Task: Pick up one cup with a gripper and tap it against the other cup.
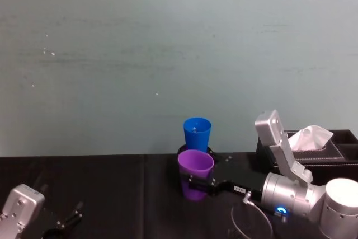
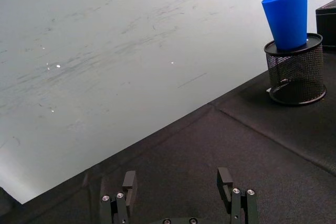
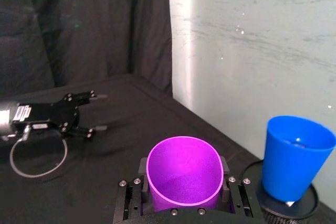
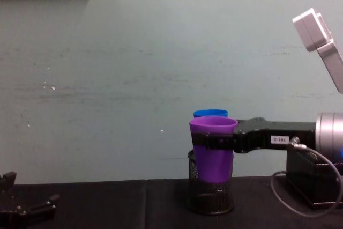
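Purple plastic, the one cup [image 4: 213, 151] is held upright and clear of the desk, its long axis vertical and its rim level. The right gripper [image 4: 214, 141] pinches it across the body just below the rim, one finger on each side, as the right wrist view confirms [image 3: 182, 178]. The silver arm reaches in from the desk's right side.

The other cup [image 1: 197, 132], bright blue, stands upright on the upturned black wire-mesh pen holder [image 2: 295, 72], which sits at the desk's back edge against the wall. From the head view the blue cup lies just beyond the purple cup, towards the wall and slightly to the right. In the chest view its rim [image 4: 210, 113] shows just above and behind the purple rim. Whether the two walls touch cannot be told; the right wrist view shows a narrow gap between them [image 3: 295, 157].

Judgement: the lift is done and the tap is the step in hand. It calls for a short push towards the wall, cup kept upright, wall meeting wall. The blue cup sits loosely on the holder, so a hard contact could tip it.

The left gripper [image 2: 178, 190] rests low at the desk's front left corner, jaws spread and empty, well apart from both cups. A tissue box [image 1: 316, 144] stands at the right back of the desk.
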Motion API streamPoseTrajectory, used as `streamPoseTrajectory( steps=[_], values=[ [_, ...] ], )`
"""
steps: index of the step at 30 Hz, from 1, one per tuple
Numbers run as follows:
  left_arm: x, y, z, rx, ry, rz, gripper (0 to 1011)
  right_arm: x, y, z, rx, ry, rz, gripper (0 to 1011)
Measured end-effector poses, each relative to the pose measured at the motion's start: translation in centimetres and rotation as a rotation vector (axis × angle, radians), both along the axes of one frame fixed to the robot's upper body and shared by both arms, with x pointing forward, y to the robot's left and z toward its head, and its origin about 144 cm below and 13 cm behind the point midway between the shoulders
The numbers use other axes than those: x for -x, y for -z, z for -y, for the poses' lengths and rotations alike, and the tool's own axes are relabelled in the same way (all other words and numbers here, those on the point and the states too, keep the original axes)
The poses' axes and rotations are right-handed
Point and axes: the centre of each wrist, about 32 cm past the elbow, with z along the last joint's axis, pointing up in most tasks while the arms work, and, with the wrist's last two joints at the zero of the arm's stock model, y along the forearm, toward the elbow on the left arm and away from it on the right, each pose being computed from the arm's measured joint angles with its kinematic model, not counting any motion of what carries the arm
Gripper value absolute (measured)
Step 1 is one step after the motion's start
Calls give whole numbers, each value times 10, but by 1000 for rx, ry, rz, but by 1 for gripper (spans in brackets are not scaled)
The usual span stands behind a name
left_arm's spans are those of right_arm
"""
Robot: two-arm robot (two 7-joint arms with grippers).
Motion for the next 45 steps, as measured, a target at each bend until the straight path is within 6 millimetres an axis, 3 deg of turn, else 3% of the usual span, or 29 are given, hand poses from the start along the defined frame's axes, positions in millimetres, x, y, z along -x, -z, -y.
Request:
streamPoseTrajectory(
  steps=[27,45],
  values=[
    [0,0,0,0,0,0,1000,35,36,-3,17,-36,-18,734],
    [0,0,0,0,0,0,1000,57,53,8,60,-16,-38,734]
  ],
)
